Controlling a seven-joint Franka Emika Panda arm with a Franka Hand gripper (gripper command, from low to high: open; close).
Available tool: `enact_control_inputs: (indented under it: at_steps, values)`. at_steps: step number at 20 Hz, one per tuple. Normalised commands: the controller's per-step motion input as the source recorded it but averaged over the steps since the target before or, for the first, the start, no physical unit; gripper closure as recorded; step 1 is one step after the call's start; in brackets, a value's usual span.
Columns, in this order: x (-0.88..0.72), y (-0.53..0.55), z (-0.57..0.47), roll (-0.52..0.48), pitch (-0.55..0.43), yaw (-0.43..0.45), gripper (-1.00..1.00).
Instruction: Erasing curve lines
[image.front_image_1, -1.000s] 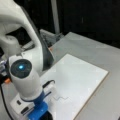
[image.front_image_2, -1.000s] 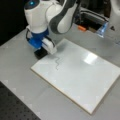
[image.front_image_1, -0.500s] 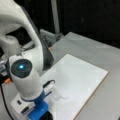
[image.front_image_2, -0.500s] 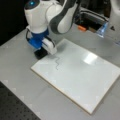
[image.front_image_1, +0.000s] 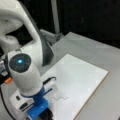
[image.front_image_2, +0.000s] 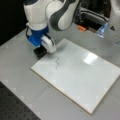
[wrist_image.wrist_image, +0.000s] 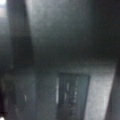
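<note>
1. In both front views we see our white and grey jointed arm (image.front_image_2: 50, 15) bent over, its wrist pointing straight down.
2. Our blue-mounted gripper (image.front_image_2: 40, 51) sits low at the wrist's end, with a black rectangular block (image.front_image_2: 39, 52) beneath it.
3. In a front view the gripper (image.front_image_1: 41, 111) hangs at the bottom left.

Grey table (image.front_image_2: 17, 50) bears what looks like a whiteboard (image.front_image_2: 82, 75)

White board (image.front_image_2: 82, 75) with a thin dark wavy squiggle, the curve lines (image.front_image_2: 57, 63), on a plain grey tabletop (image.front_image_2: 17, 82). The arm (image.front_image_1: 25, 72) is white with dark grey panels and a blue band, and a black block (image.front_image_2: 40, 52) sits under it. There's also a small orange bit (image.front_image_2: 81, 28) at the back.
</note>
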Motion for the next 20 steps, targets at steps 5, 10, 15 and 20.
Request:
enact_control_inputs:
  at_steps: [5, 10, 15, 20]
  values:
    - [-0.07, 0.16, 0.36, -0.086, 0.020, -0.070, 1.00]
    - [-0.10, 0.24, 0.20, -0.064, 0.002, -0.092, 1.00]
    - [-0.14, 0.11, 0.03, -0.064, -0.037, -0.217, 1.00]
    - [-0.18, -0.05, -0.02, -0.045, -0.033, -0.344, 1.00]
